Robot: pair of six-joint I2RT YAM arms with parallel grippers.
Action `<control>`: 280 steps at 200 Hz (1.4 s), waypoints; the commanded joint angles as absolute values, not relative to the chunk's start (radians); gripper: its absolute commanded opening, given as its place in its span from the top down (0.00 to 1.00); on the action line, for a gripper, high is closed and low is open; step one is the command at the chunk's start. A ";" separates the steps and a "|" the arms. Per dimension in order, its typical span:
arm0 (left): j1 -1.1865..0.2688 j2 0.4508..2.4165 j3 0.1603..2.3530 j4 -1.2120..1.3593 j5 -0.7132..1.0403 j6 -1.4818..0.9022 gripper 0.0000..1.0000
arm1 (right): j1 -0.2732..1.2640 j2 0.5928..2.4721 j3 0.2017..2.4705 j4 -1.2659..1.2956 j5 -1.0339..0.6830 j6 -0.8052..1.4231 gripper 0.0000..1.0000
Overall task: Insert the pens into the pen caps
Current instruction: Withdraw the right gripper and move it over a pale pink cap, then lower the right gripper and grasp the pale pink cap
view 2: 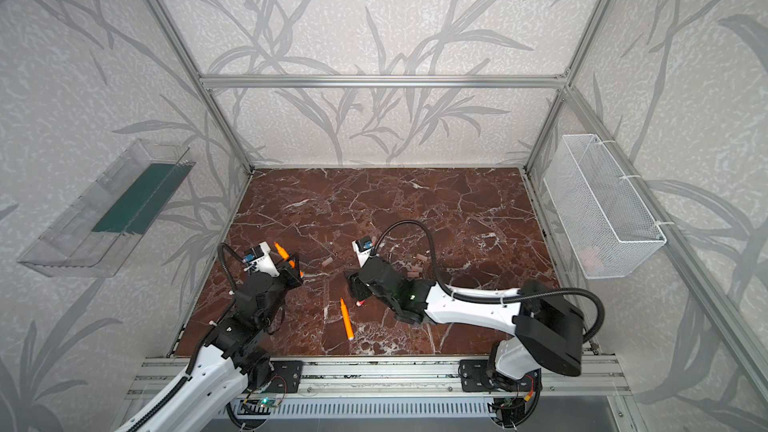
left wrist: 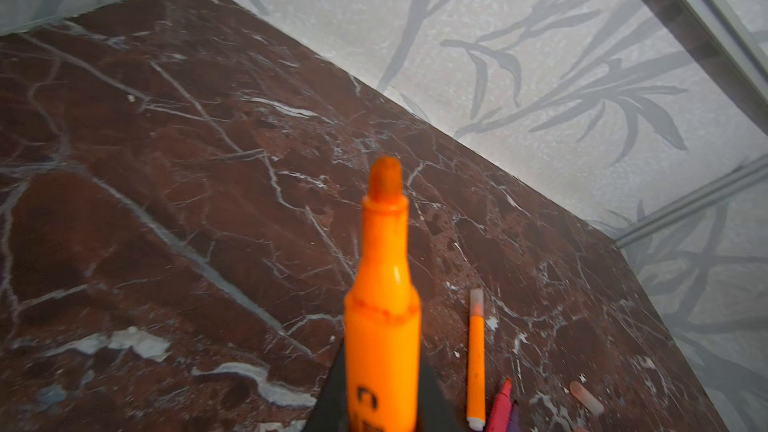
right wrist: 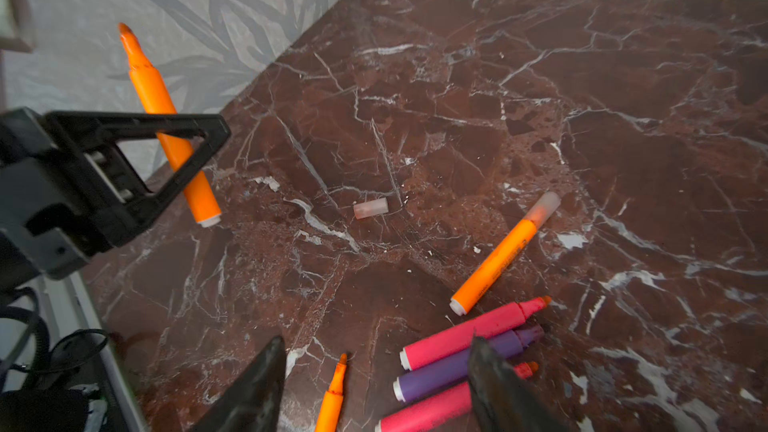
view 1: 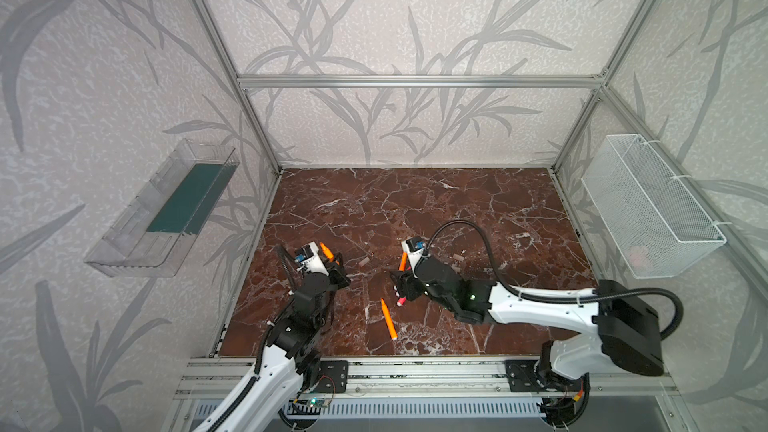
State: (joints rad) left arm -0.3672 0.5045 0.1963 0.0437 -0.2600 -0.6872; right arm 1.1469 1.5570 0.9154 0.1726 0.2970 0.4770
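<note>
Near orange pen [view 1: 388, 318]: lying uncapped on the marble tabletop [view 1: 415, 209] close to the front edge, between the two arms, tip pointing far.
Right gripper [right wrist: 376, 342]: hovering low, right of centre, jaws standing apart and gripping nothing.
Pink-red pens [right wrist: 469, 332]: two lying side by side with the purple pen [right wrist: 449, 365] between them, all uncapped, beneath the right gripper. One finger is overlapping them in the right wrist view, and contact is not discernible.
Left gripper [left wrist: 381, 388]: reaching in at the left, jaws clamping the barrel of the held orange pen [left wrist: 382, 284], which is tilting with its bare tip raised.
Capped orange pen [right wrist: 503, 255]: lying just beyond the pink-red pens, wearing a pale cap.
Loose pen cap [right wrist: 370, 207]: lying on its side between the grippers, apart from every pen.
Further pen caps [view 2: 422, 258]: lying at the right, beyond the right arm, count unclear.
</note>
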 commanded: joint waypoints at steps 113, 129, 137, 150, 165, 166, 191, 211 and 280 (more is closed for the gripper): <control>-0.155 0.564 0.137 0.000 -0.144 -0.759 1.00 | 1.092 2.294 1.740 -0.309 0.396 0.412 0.28; -0.150 0.574 0.137 0.012 -0.138 -0.757 1.00 | 1.078 2.322 1.778 -0.323 0.390 0.411 0.28; -0.149 0.577 0.138 0.018 -0.134 -0.755 1.00 | 1.075 2.334 1.795 -0.329 0.386 0.410 0.28; -0.147 0.582 0.141 0.024 -0.131 -0.749 1.00 | 1.075 2.355 1.825 -0.344 0.382 0.404 0.28; -0.143 0.586 0.146 0.026 -0.130 -0.747 1.00 | 1.075 2.380 1.863 -0.372 0.381 0.402 0.27; -0.143 0.587 0.145 0.026 -0.130 -0.747 1.00 | 1.075 2.382 1.864 -0.374 0.382 0.403 0.27; -0.138 0.589 0.147 0.027 -0.121 -0.741 1.00 | 1.075 2.382 1.854 -0.380 0.411 0.404 0.28; -0.136 0.588 0.147 0.031 -0.114 -0.740 1.00 | 1.075 2.360 1.806 -0.359 0.426 0.407 0.31; -0.129 0.581 0.143 0.032 -0.091 -0.744 1.00 | 1.072 2.234 1.614 -0.262 0.456 0.423 0.49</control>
